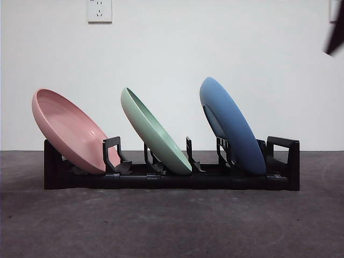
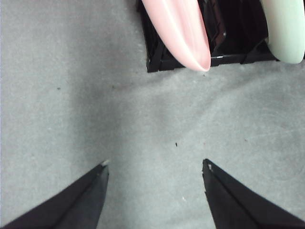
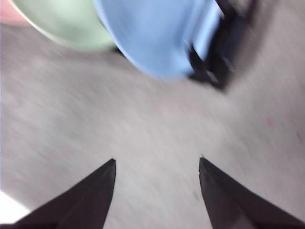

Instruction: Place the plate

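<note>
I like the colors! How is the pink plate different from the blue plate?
The pink plate sits at the left end of the black rack in the front view; the blue plate sits at the right end. The pink plate leans back more, so its hollow inside shows, while the blue plate stands steeper and shows its back. The blue plate's top reaches higher. Both lean to the left in slots, and no gripper holds either.

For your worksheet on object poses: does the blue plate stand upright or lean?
Leaning: the blue plate tilts leftward in the black rack.
</note>
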